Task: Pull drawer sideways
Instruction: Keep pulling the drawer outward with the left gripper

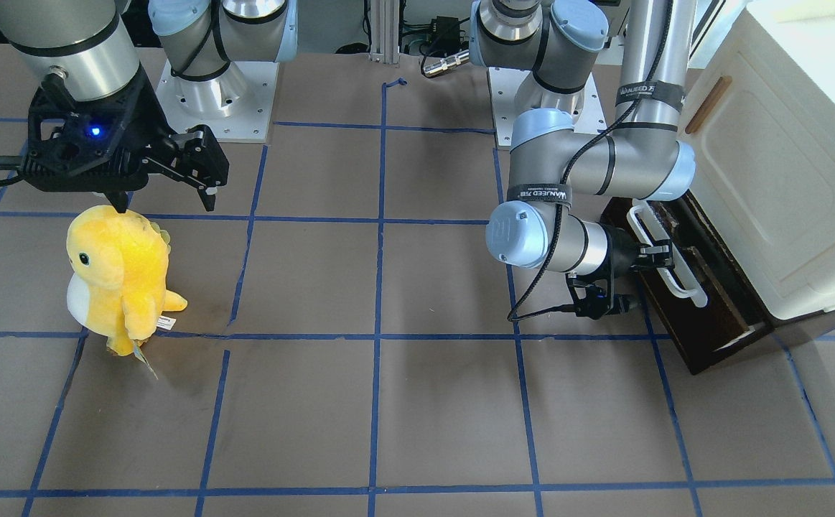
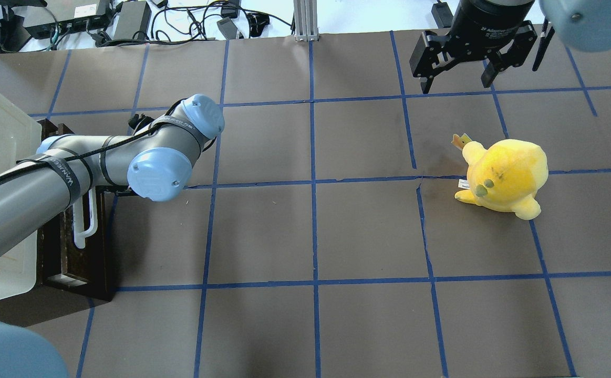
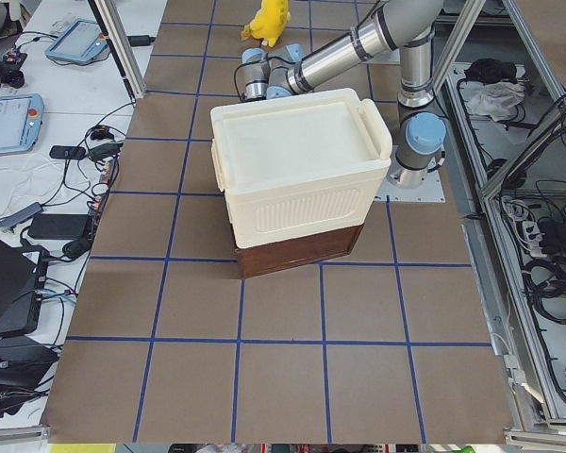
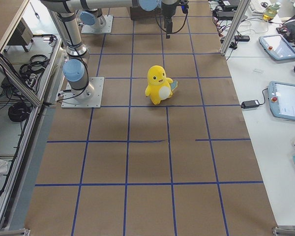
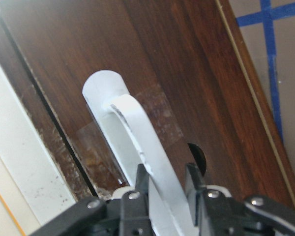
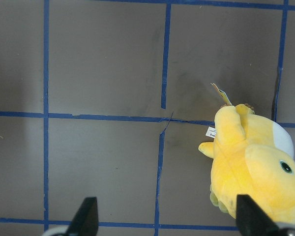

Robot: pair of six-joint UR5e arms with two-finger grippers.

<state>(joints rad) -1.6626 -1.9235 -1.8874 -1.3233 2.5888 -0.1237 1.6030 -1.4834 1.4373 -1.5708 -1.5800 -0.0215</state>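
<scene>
The dark brown drawer [image 1: 708,319] sticks out a little from under the cream cabinet [image 1: 783,179] at the table's end on my left side. Its long white bar handle [image 1: 668,258] runs along its front. My left gripper [image 1: 655,257] is shut on that handle; in the left wrist view the fingers [image 5: 199,184] clamp the white handle [image 5: 137,142] against the brown front [image 5: 187,64]. In the overhead view the drawer [image 2: 74,257] and handle [image 2: 81,233] lie under my left arm. My right gripper [image 2: 455,79] is open and empty, hanging above the table.
A yellow plush toy [image 1: 119,273] stands on the table just below the right gripper [image 1: 166,201]; it also shows in the overhead view [image 2: 505,176] and the right wrist view [image 6: 250,167]. Blue tape lines grid the brown tabletop [image 1: 388,402].
</scene>
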